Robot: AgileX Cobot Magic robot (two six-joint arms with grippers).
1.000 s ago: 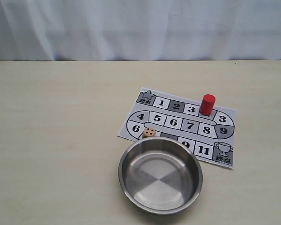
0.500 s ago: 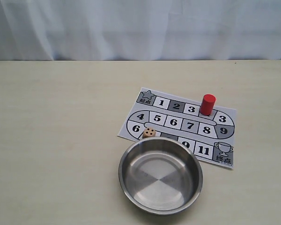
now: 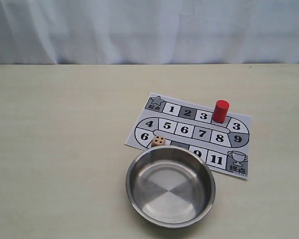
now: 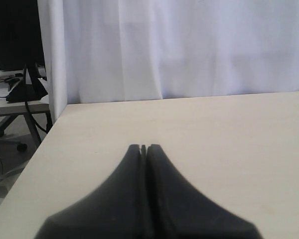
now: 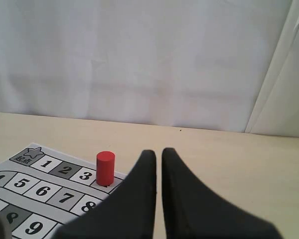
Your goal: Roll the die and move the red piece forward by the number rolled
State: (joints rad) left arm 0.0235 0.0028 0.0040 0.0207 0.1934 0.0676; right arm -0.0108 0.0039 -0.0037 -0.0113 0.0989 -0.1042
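The die [image 3: 158, 141] is a small tan cube with dark pips. It rests on the paper game board [image 3: 189, 132] beside square 6, just beyond the steel bowl [image 3: 170, 185]. The red piece [image 3: 220, 110] stands upright on the square after 3; the right wrist view shows the red piece [image 5: 105, 168] too, off to one side of my right gripper [image 5: 158, 152]. That gripper is shut with only a thin slit between its fingers and nothing in it. My left gripper [image 4: 143, 147] is shut and empty over bare table. Neither gripper appears in the exterior view.
The bowl holds nothing and overlaps the board's near edge, covering part of the bottom row. A white curtain [image 3: 149, 30] hangs behind the table. In the left wrist view the table's side edge [image 4: 40, 144] drops off toward a desk and cables.
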